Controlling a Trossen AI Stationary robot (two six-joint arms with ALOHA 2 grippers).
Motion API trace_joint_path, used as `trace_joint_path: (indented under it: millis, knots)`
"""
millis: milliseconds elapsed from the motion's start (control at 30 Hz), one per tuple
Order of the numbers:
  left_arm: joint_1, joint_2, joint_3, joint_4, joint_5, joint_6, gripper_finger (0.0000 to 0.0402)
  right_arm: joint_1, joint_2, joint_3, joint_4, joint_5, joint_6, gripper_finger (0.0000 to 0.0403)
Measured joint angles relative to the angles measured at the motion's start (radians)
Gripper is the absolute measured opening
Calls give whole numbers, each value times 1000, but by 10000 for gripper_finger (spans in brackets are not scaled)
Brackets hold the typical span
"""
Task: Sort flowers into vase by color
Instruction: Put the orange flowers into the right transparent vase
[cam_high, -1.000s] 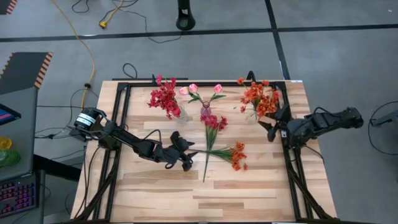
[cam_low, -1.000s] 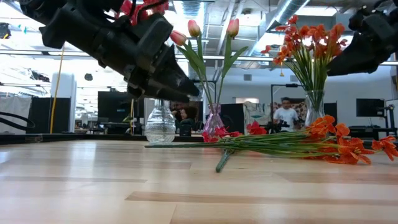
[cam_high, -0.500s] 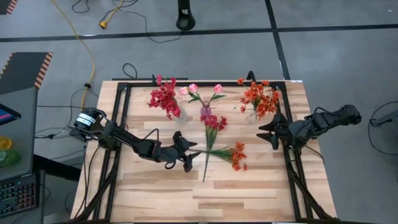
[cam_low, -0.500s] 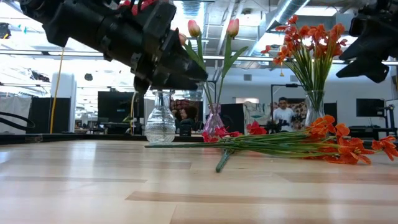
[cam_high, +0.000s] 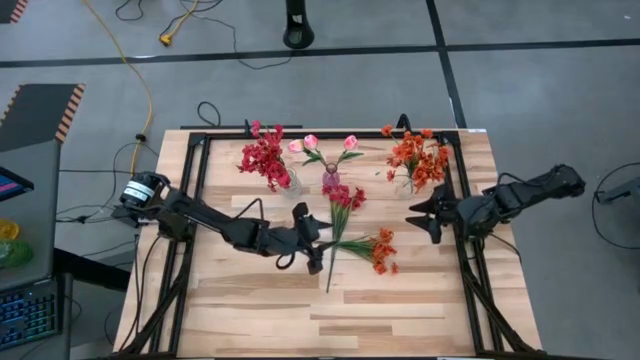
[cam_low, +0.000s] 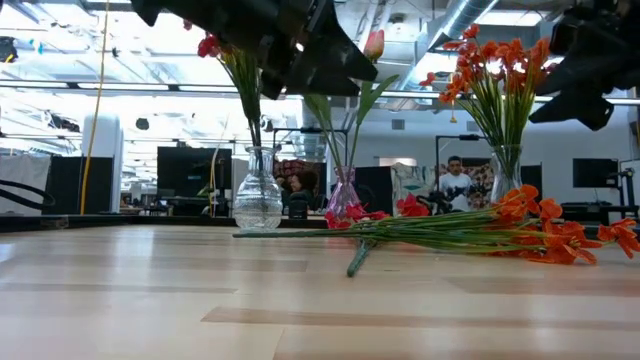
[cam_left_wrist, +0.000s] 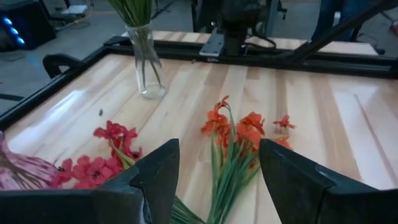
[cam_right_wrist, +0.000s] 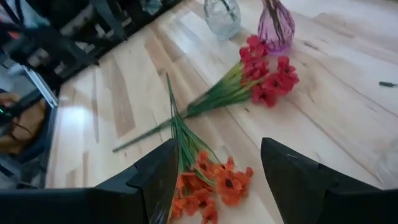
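A pale wooden table (cam_high: 250, 310) edged by a black metal frame holds three vases in a row along its far side. A clear round glass vase (cam_low: 258, 198) carries red blossoms (cam_high: 264, 157), a small pink glass vase (cam_low: 343, 194) carries pale pink tulip-like buds (cam_high: 311, 142), and a tall clear glass vase (cam_low: 506, 168) carries orange blossoms (cam_high: 418, 158).

Two loose sprigs lie flat on the tabletop near the middle, their long green stems crossing. The red-flowered sprig (cam_high: 344, 197) has its head just beside the pink vase, and the orange-flowered sprig (cam_high: 381, 250) lies with its blossoms toward the right arm's side.

The left gripper (cam_high: 314, 245) hangs above the table just beside the crossed stem ends. Its two dark fingers (cam_left_wrist: 158, 171) are spread apart and hold nothing, with both loose sprigs showing beyond them.

The right gripper (cam_high: 416, 217) hovers near the right edge of the frame, close to the orange bouquet's vase. Its fingers (cam_right_wrist: 292, 168) are also spread and empty, pointing toward the loose sprigs.

A person (cam_low: 461, 185) is visible in the room behind the table.
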Motion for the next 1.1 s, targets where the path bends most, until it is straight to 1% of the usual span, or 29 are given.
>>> trace_joint_path:
  millis: [67, 267, 467, 600, 733, 833, 967, 1033, 1100]
  knots:
    - [10, 0, 14, -28, 14, 1, 208, 8, 30, 0, -1, 0, 0, 256]
    - [32, 0, 23, -24, 49, 1, 208, 40, 110, 0, 9, 0, 0, 256]
    - [41, 0, 30, 24, 71, 22, 208, 53, 168, 0, 70, 0, 0, 256]
    - [42, 25, 95, 32, 99, 86, 208, 53, 191, 0, 97, 1, -1, 256]
    - [44, 125, 207, 6, 156, 161, 208, 52, 212, 0, 127, 2, -1, 256]
    - [45, 217, 307, -99, 159, 186, 208, 56, 224, 0, 135, 2, -1, 256]
    - [54, 324, 438, -281, 158, 175, 208, 57, 239, 0, 134, 3, -1, 256]
    - [59, 370, 486, -379, 154, 168, 208, 57, 248, 0, 133, 3, -1, 256]
    - [64, 416, 531, -435, 158, 157, 208, 57, 253, 0, 128, 4, -1, 256]
